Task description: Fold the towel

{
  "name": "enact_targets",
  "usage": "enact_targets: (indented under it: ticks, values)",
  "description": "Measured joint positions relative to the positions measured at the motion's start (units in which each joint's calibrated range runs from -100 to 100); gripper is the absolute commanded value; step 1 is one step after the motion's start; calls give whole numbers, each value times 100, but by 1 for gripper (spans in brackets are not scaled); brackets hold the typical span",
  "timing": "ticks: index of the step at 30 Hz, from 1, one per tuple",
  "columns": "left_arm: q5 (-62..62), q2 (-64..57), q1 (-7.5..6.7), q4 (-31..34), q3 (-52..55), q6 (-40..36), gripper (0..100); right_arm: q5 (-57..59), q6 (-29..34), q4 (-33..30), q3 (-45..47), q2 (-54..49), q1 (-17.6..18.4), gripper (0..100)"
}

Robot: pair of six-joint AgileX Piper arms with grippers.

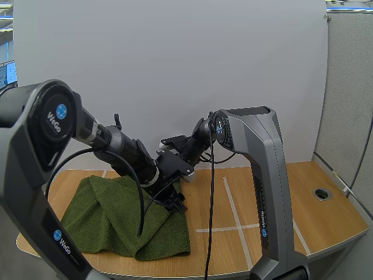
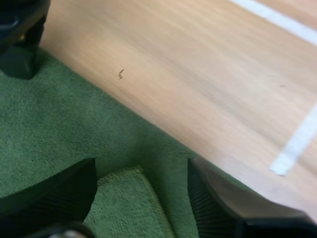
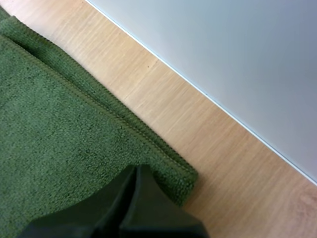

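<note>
A dark green towel [image 1: 111, 216] lies rumpled and partly doubled over on the left half of the wooden table [image 1: 280, 192]. My left gripper [image 1: 175, 203] is low at the towel's right edge. In the left wrist view it [image 2: 141, 198] is open, and a raised lighter fold of the towel [image 2: 59, 124] sits between its fingers [image 2: 223, 208]. My right gripper [image 1: 175, 153] reaches in behind the left wrist at the towel's far edge. Its fingers [image 3: 134, 171] lie together as one dark wedge over the towel [image 3: 59, 124], just inside the hemmed corner [image 3: 185, 181]. The right gripper [image 2: 20, 49] also stands at the towel's edge.
White tape lines [image 1: 233, 210] cross the bare wood to the right of the towel. A round cable hole [image 1: 322, 193] sits at the table's far right. A grey panel [image 1: 175, 70] stands along the back edge, close behind the right gripper.
</note>
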Motion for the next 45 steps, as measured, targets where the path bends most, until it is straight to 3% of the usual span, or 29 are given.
enact_targets:
  ticks: [12, 14, 20, 26, 45]
  values:
    - [-366, 721, 0, -61, -323, 0, 86, 0, 30, 0, 0, 0, 0, 0]
    - [-374, 773, 0, -71, -323, 0, 83, 0, 30, 0, 0, 0, 0, 0]
    - [-398, 816, 0, -71, -323, 0, 50, 0, 30, 0, 0, 0, 0, 0]
    - [-412, 827, 0, -82, -323, 0, 0, 0, 30, 0, 0, 0, 0, 0]
    - [-254, 636, 0, -38, -323, 0, 0, 0, 30, 0, 0, 0, 0, 0]
